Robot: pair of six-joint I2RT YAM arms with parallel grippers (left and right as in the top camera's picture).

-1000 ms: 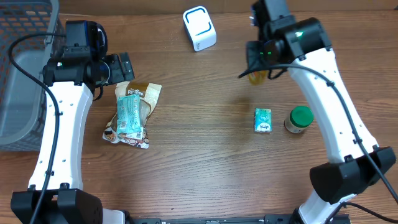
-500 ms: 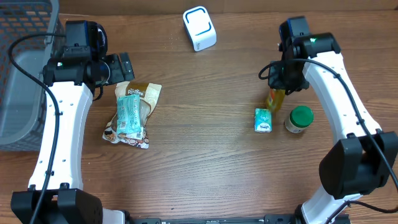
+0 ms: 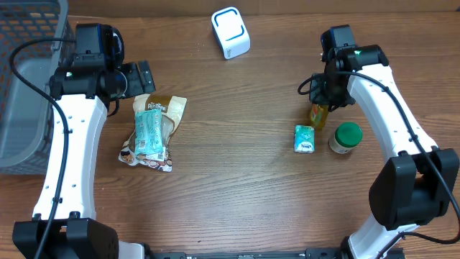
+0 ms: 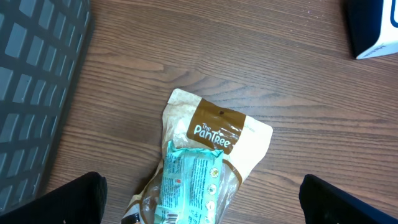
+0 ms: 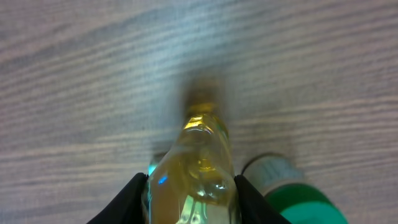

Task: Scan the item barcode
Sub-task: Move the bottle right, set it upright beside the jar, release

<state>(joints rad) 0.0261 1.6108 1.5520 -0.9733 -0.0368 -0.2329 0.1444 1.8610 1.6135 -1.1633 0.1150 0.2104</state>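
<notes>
The left arm [image 3: 72, 137], in white housings with black joints, reaches from the near edge to the far left, just right of a grey basket [image 3: 21, 79] with a grid wall. The left gripper [image 4: 208, 198] hangs above the table [image 3: 237, 187] with its jaws fully apart and grips nothing; its black fingertips [image 4: 68, 196] show at the lower corners of the left wrist view. Below it lies a flat tan pouch [image 3: 171, 108] with a brown printed band, and a crinkled teal packet [image 3: 149, 133] rests lengthwise on top. The table is dark brown wood-grain. At the far centre sits a white box-shaped scanner [image 3: 230, 32] with rounded corners and a blue rounded-square outline on its face. The right arm [image 3: 392, 122] runs from the near right corner, bends at the elbow and points its wrist down at centre right. The right gripper [image 3: 321, 106] is partly closed around a clear bottle [image 5: 200, 158] of yellow liquid, black fingers [image 5: 124, 199] pressed to both sides. The bottle is narrow with a rounded shoulder; whether its base touches the table cannot be determined. Just near of it lie a small teal box [image 3: 305, 139] and, to the right, a round jar [image 3: 347, 137] with a green lid.
</notes>
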